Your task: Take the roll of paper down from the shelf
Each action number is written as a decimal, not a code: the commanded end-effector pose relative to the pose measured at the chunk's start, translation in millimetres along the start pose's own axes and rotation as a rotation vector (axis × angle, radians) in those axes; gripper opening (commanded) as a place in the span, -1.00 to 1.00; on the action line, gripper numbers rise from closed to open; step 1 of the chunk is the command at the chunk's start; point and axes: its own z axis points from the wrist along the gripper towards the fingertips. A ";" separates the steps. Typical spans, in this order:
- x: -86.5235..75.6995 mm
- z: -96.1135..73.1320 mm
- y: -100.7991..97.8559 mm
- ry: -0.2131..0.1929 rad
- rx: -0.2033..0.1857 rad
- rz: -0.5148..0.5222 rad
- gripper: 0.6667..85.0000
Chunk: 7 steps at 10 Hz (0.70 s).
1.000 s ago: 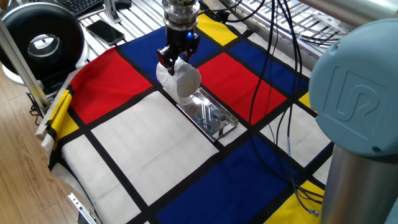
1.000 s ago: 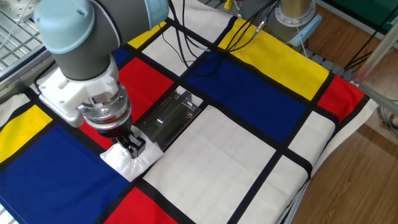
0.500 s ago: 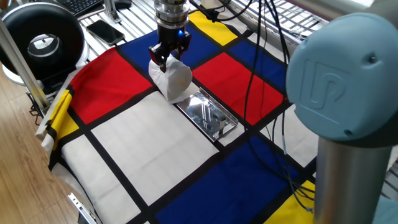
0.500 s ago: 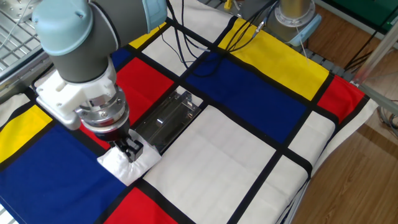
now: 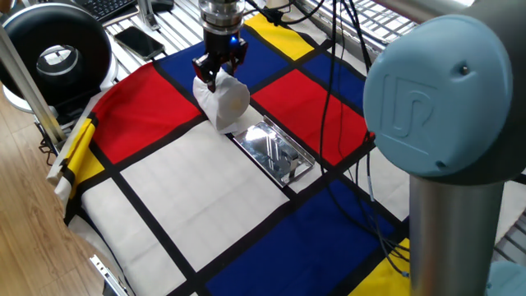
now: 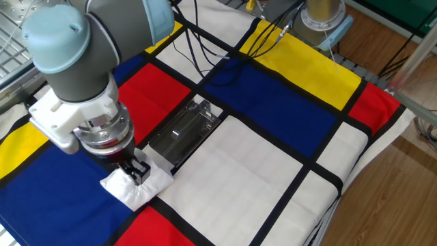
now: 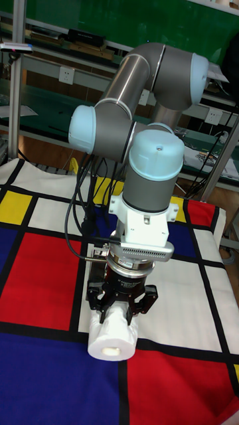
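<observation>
Gripper (image 5: 216, 72) clamped on roll of paper (image 5: 225, 104), fingers either side. Roll off silver shelf (image 5: 274, 153), just beside its end, over chequered cloth (image 5: 189, 189). Hollow core faces tall fixed view. Black reel (image 5: 56, 56) well apart.

A white roll of paper (image 5: 223, 100), silver shelf (image 5: 275, 153), and red-blue-yellow-white black-lined cloth (image 5: 164, 197).
</observation>
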 end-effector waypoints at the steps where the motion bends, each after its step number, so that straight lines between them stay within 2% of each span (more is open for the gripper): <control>1: -11.9 -0.6 2.1 -0.034 -0.014 0.015 -0.99; 4: -12.9 -0.7 -3.1 -0.038 0.007 0.010 -0.99; 7: -34.5 -1.2 -2.0 -0.012 -0.008 -0.004 -0.99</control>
